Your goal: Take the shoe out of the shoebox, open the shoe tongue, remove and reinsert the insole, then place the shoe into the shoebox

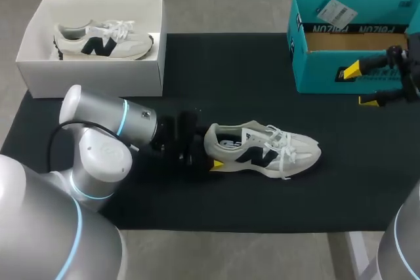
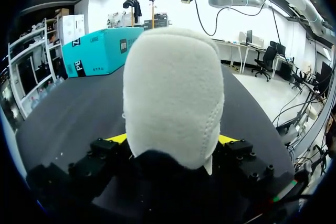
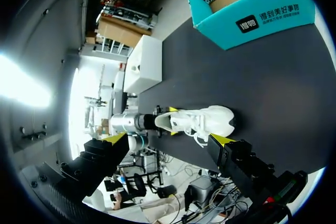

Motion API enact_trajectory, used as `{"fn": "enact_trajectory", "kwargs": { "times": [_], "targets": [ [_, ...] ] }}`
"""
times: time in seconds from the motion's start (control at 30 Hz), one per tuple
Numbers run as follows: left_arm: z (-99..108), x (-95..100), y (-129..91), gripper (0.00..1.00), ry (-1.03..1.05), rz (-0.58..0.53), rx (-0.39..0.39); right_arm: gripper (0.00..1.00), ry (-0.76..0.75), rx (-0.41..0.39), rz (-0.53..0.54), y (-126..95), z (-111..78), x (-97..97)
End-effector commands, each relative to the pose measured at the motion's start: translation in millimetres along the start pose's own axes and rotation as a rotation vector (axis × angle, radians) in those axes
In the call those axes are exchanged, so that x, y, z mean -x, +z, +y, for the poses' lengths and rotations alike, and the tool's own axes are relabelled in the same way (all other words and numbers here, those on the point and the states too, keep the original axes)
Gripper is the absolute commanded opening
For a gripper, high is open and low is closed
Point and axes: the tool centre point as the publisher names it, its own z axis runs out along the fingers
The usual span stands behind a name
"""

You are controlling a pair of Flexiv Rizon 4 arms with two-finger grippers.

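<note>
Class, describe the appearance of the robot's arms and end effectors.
Left arm: rounded silver-grey links, glowing blue joint rings, a black cable alongside. Right arm: same silver, blue ring. Left end effector and right end effector: black blocky bodies, yellow tips.

White shoe [image 1: 262,149] with black logo, upright on its sole, mid worktop [image 1: 216,63], toe pointing right; open teal shoebox [image 1: 328,73] at far right.

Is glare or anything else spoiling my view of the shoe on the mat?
Head view: even light, no glare, the shoe shows plainly on the black mat. Left wrist view: its heel, held in the left gripper, fills the middle and hides what lies ahead. Right wrist view: strong glare from the room, well away from the shoe.
</note>
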Motion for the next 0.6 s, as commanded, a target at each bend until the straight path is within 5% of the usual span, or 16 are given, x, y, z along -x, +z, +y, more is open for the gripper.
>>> {"fn": "enact_trajectory", "kwargs": {
  "times": [0.03, 0.6],
  "targets": [
    [0, -1.9, 1, 0.0, 0.0, -0.002, 0.004, 1.0, 0.016, 0.015, -0.02, 25, -0.1, -17.5],
    [0, -1.9, 1, 0.0, 0.0, -0.002, 0.004, 1.0, 0.099, 0.085, -0.294, 99, -21.8, -42.3]
  ]
}}
